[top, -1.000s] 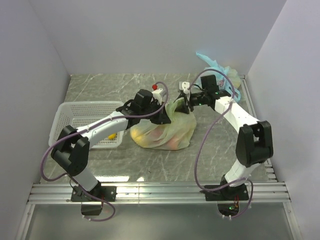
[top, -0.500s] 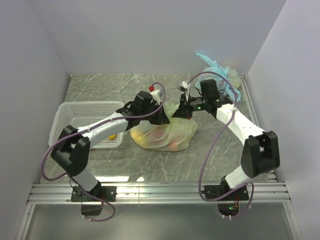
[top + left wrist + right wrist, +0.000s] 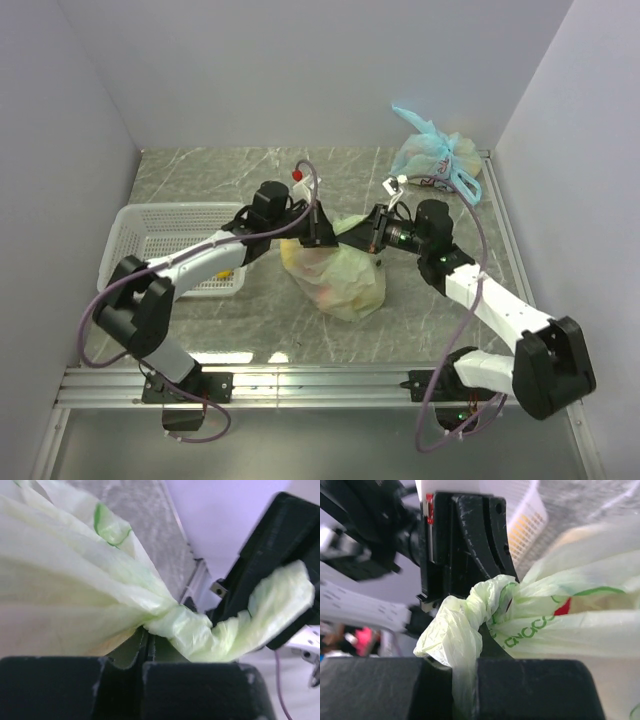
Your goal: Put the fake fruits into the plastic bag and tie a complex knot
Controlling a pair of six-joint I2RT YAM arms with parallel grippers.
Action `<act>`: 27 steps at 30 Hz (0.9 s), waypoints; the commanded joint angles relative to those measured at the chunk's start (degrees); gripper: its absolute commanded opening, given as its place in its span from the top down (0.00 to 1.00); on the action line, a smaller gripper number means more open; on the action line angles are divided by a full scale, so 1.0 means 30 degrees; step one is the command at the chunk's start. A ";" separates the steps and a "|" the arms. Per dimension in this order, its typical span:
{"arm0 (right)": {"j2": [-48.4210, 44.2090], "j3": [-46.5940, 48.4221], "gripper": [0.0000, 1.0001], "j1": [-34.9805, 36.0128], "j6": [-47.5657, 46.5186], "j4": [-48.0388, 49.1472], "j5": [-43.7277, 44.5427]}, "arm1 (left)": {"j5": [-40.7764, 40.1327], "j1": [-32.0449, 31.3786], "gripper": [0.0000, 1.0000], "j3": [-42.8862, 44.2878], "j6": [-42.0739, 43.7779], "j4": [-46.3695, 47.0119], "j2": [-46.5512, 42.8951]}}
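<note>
The plastic bag [image 3: 345, 280] lies mid-table, pale yellow-green, with fake fruits [image 3: 322, 288] showing faintly red and yellow through it. Its handles are twisted into a knot [image 3: 348, 227] stretched between both grippers. My left gripper [image 3: 322, 235] is shut on the handle at the knot's left; in the left wrist view its jaws [image 3: 146, 647] meet where the twisted plastic [image 3: 192, 635] comes out. On the other side my right gripper [image 3: 371, 238] is shut on the other handle end, and a strip of plastic runs down between its fingers [image 3: 465, 675] below the knot [image 3: 480, 607].
A white mesh basket [image 3: 150, 235] stands at the left with a yellow fruit [image 3: 225, 272] in it. A light blue tied bag [image 3: 435, 155] sits at the back right corner. Walls close in the table on three sides.
My right arm has swung toward the front, and its gripper has shut on the handle end. The bag has been dragged right and forward; my left gripper barely moved, still shut.
</note>
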 commanded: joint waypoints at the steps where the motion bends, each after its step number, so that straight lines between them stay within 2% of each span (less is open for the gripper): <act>1: -0.2146 -0.0530 1.00 0.1219 0.5038 0.3534 0.2161 | 0.2242 -0.0045 1.00 -0.0525 -0.0936 0.2711 -0.2533; 4: -0.2559 -0.1144 1.00 0.1310 0.3959 0.2627 0.2925 | 0.2651 -0.0045 1.00 -0.1316 -0.0349 0.2005 -0.3268; 8: -0.2707 -0.2169 1.00 0.1688 0.2434 0.2360 0.2518 | 0.3326 -0.0103 1.00 -0.2166 -0.1253 0.2794 -0.2598; 9: -0.2707 -0.2055 0.96 0.1749 0.1908 0.1779 0.2429 | 0.3529 -0.0075 1.00 -0.2225 -0.1431 0.3114 -0.2102; 11: -0.2619 -0.1530 0.73 0.1750 0.0298 0.0168 0.1407 | 0.3912 -0.0074 1.00 -0.2167 -0.1491 0.3235 -0.1631; 13: -0.2880 -0.0479 0.66 0.1691 -0.2126 -0.2953 0.0675 | 0.3971 -0.0074 1.00 -0.1992 -0.1461 0.3235 -0.1073; 14: -0.3115 -0.0182 0.54 0.1430 -0.2778 -0.3756 0.0265 | 0.4116 -0.0074 1.00 -0.1875 -0.1433 0.3235 -0.0927; 16: -0.4109 0.0694 0.36 0.1135 -0.4800 -0.6645 -0.0031 | 0.4205 -0.0045 1.00 -0.1669 -0.1316 0.3088 -0.0720; 17: -0.4548 0.1019 0.21 0.0699 -0.5357 -0.7679 -0.0293 | 0.4321 -0.0045 1.00 -0.1640 -0.1286 0.3059 -0.0749; 18: -0.5336 0.1370 0.16 0.0376 -0.6291 -0.8647 -0.0528 | 0.4352 -0.0016 1.00 -0.1640 -0.1286 0.3030 -0.0779; 20: -0.6189 0.2133 0.11 -0.0414 -0.6709 -1.0906 -0.1374 | 0.4410 0.0013 1.00 -0.1698 -0.1228 0.3177 -0.0983; 25: -0.8445 0.3247 0.11 -0.3806 -0.7270 -1.3953 -0.2114 | 0.4323 0.0072 1.00 -0.1523 -0.0555 0.2503 -0.1101; 27: -0.8450 0.3190 0.15 -0.4895 -0.6714 -1.4454 -0.1646 | 0.4264 0.0101 1.00 -0.1406 -0.0350 0.2036 -0.1160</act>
